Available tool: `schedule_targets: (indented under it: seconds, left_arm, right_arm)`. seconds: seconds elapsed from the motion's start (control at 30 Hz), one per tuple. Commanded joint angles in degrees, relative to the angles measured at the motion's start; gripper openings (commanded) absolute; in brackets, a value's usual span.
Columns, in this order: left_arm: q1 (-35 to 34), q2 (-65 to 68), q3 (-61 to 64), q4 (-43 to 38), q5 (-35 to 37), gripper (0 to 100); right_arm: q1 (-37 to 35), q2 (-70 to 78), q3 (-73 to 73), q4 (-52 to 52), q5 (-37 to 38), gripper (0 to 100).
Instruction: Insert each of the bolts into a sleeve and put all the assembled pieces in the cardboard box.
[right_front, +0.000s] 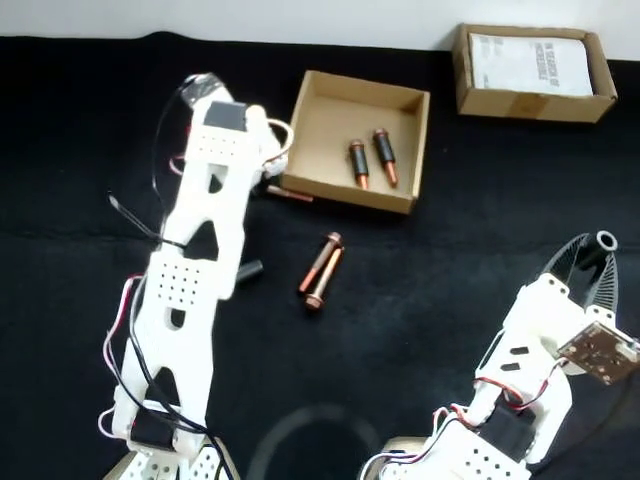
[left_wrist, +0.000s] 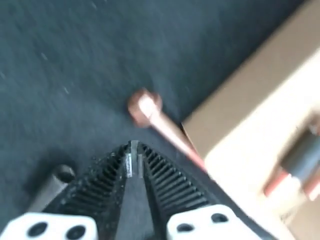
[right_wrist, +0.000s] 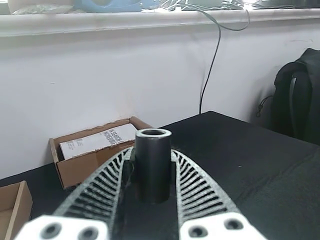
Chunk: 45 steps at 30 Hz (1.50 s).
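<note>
The open cardboard box (right_front: 312, 128) holds two bolts in black sleeves (right_front: 372, 160). A loose copper bolt (left_wrist: 152, 116) lies on the black cloth against the box's outer wall (left_wrist: 250, 107). My left gripper (left_wrist: 134, 149) hangs just short of that bolt's head, shut with nothing between its fingers. Two more bolts (right_front: 322, 270) lie side by side mid-table, and a black sleeve (right_front: 249, 270) lies beside the left arm (right_front: 205, 230). My right gripper (right_front: 590, 262) is raised at the right, shut on an upright black sleeve (right_wrist: 153, 165).
A second cardboard box (right_front: 530, 70) with a printed sheet inside stands at the back right. The black cloth (right_front: 440, 270) covers the table up to a white wall. A dark bag (right_wrist: 297, 95) hangs past the table's far edge.
</note>
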Motion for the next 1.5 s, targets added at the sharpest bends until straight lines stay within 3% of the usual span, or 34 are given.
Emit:
schedule_targets:
  seconds: [0.0, 0.13, 0.47, 0.83, 1.47]
  left_arm:
    - [3.0, -0.7, -3.4, 3.3, 0.3, 15]
    - [3.0, -0.4, -3.3, 3.5, 0.3, 23]
    - [-0.5, -0.3, 2.4, 2.9, 2.6, 20]
    - [-0.7, -0.3, 13.9, -10.5, 2.6, 20]
    - [-1.1, -0.7, 6.5, -12.0, 7.9, 20]
  right_arm:
    - [-3.2, -0.6, 4.5, -1.1, 3.5, 0.7]
    - [-6.4, -0.6, 4.4, -1.3, 4.0, 0.7]
    - [-6.9, -0.6, 5.1, -1.1, 4.7, 0.7]
    - [-7.3, -0.6, 4.7, -1.0, 5.6, 0.7]
    - [-7.3, -0.5, 5.1, -0.4, 7.2, 0.7]
